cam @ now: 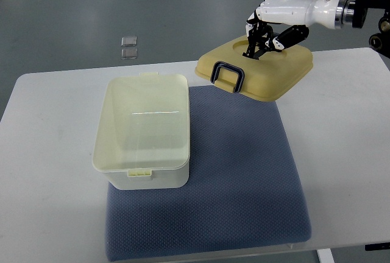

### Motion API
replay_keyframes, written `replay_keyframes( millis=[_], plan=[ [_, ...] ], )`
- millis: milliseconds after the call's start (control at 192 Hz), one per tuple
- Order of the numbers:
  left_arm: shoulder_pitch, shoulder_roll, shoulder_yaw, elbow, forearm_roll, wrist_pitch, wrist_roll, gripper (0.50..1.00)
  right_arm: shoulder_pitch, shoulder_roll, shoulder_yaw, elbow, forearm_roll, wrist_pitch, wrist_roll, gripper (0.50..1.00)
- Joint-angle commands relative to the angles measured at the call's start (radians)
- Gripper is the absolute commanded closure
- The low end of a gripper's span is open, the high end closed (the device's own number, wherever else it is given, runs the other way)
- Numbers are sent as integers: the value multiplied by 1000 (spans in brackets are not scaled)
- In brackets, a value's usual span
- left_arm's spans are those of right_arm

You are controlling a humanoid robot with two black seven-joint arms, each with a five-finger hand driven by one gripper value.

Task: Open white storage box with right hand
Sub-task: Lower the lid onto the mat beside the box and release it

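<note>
The white storage box (144, 130) stands open on the left part of a blue mat (244, 178), its inside showing nothing. Its cream lid (262, 71), with a dark handle (226, 76) on its near side, is off the box and tilted above the mat's far right corner. My right hand (263, 35) comes in from the upper right and is shut on the middle of the lid's top, fingers curled over the top surface. The left arm does not show.
The mat lies on a white table (49, 171) whose far edge runs just behind the box and lid. Two small clear squares (128, 47) lie on the grey floor beyond the table.
</note>
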Motion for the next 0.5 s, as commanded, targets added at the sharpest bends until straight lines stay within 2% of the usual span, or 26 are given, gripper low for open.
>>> replay_keyframes(
  millis=[0,94,224,495],
  plan=[
    [0,0,0,0,0,0,0,500,-40,-9,-52,-4,0,-77,0,1000],
    [0,0,0,0,0,0,0,500,-63,-9,-129,-13,-2,-168,0,1000],
    [0,0,0,0,0,0,0,500,-93,2,-198,-13,0,-252,0,1000],
    [0,0,0,0,0,0,0,500,-125,58,-199,-2,3,-260,0,1000]
  ],
)
